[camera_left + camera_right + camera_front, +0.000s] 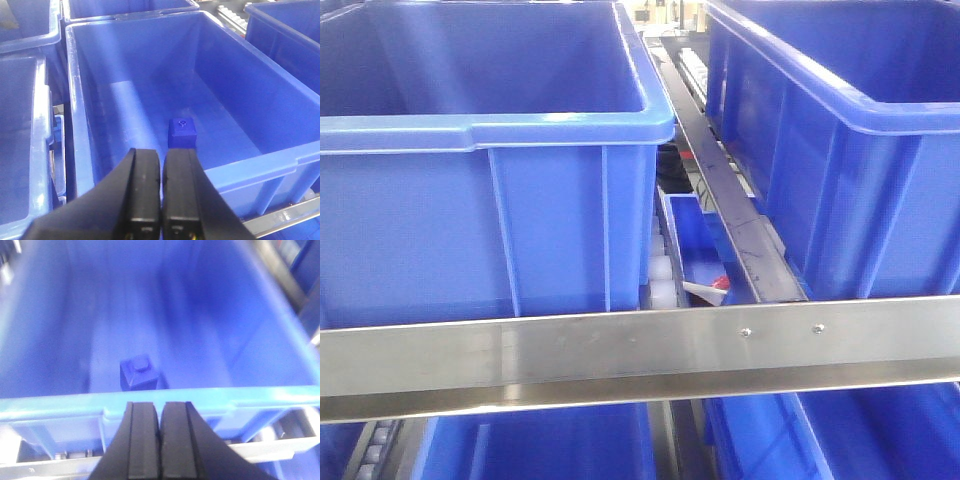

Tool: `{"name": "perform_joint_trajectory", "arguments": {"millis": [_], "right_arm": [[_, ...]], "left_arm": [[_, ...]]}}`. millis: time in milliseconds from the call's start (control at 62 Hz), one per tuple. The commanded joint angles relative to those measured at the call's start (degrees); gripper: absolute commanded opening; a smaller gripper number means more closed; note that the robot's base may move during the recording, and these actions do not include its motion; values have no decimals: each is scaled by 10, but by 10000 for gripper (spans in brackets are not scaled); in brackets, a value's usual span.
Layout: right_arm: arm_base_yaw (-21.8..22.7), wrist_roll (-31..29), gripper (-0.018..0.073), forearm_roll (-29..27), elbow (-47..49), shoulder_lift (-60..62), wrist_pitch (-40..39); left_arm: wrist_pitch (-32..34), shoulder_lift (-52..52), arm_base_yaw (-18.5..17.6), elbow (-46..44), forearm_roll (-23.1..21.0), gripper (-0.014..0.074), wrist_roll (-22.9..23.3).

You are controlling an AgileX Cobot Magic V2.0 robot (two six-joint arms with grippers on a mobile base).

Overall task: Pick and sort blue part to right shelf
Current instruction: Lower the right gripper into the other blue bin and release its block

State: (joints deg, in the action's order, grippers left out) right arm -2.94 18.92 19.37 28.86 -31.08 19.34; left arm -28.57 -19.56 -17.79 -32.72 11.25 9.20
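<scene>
My left gripper (161, 200) hovering pressed together and empty above a blue bin (80, 150), blue part (181, 132) sitting upright on its floor (knob up), my right gripper (160, 440) likewise clamped empty over another blue part (140, 372), right shelf (640, 350) rail below.

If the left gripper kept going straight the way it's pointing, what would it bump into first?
Probably the small solid-blue block with a round knob on the floor of the large open blue bin. The shut left gripper points down over the near rim toward it, though depth is hard to judge.
</scene>
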Motion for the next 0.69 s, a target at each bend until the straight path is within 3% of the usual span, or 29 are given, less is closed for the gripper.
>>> {"name": "perform_joint_trajectory", "arguments": {"millis": [0, 193, 677], "right_arm": [[2, -1, 34, 6, -3, 55, -53], [2, -1, 34, 6, -9, 137, -53], [2, -1, 34, 6, -9, 141, -58]], "left_arm": [[50, -5, -3, -16, 1, 125, -1], [50, -5, -3, -16, 1, 125, -1], [50, -5, -3, -16, 1, 125, -1]]}}
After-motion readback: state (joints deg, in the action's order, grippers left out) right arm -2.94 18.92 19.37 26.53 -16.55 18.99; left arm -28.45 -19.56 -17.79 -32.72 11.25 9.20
